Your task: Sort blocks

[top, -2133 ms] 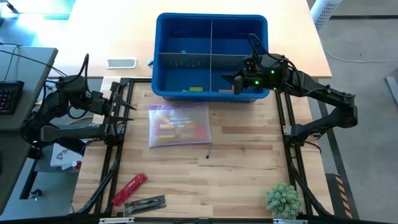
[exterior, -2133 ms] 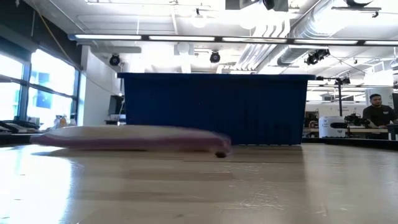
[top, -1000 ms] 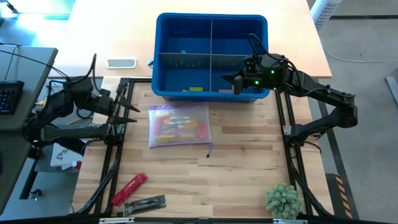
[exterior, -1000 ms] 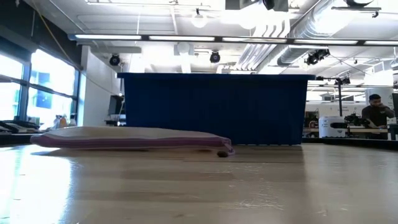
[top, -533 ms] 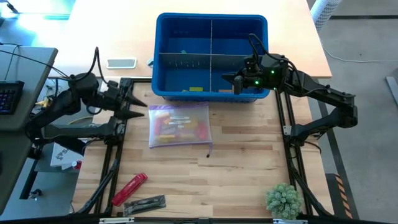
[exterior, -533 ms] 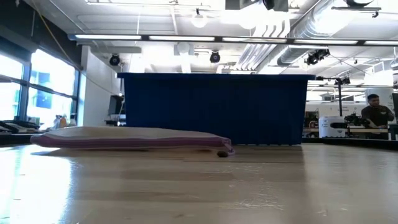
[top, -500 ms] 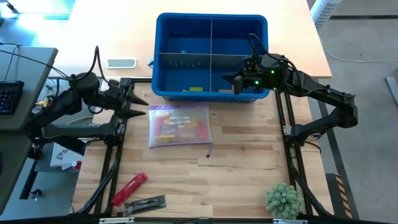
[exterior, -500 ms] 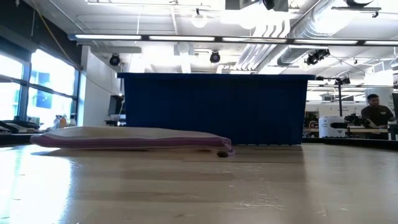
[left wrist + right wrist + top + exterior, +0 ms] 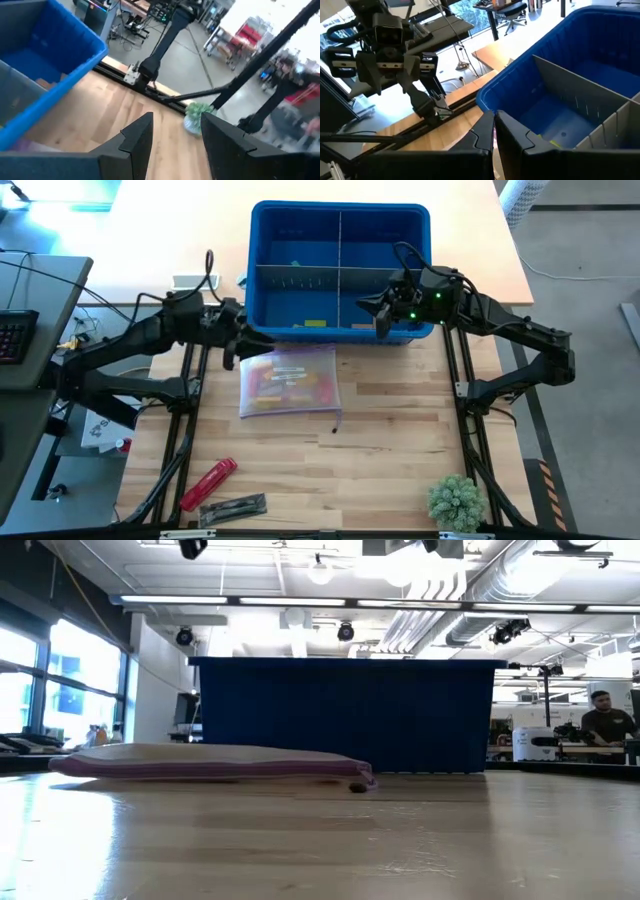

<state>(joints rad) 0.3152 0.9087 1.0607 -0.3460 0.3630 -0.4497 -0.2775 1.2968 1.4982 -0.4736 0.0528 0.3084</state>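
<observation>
The wooden tabletop (image 9: pixel 400 440) lies bare between the clear plastic pouch of blocks (image 9: pixel 288 380) and the small green plant (image 9: pixel 456 502) — open room for a pass. At the far edge the tall blue plastic bin with grey dividers (image 9: pixel 340 270) walls off the way; the right gripper (image 9: pixel 381 308) hangs over its near-right compartment, the left gripper (image 9: pixel 232 345) just beside its near-left corner. A red cylindrical tool (image 9: pixel 208 483) lies at the near-left.
</observation>
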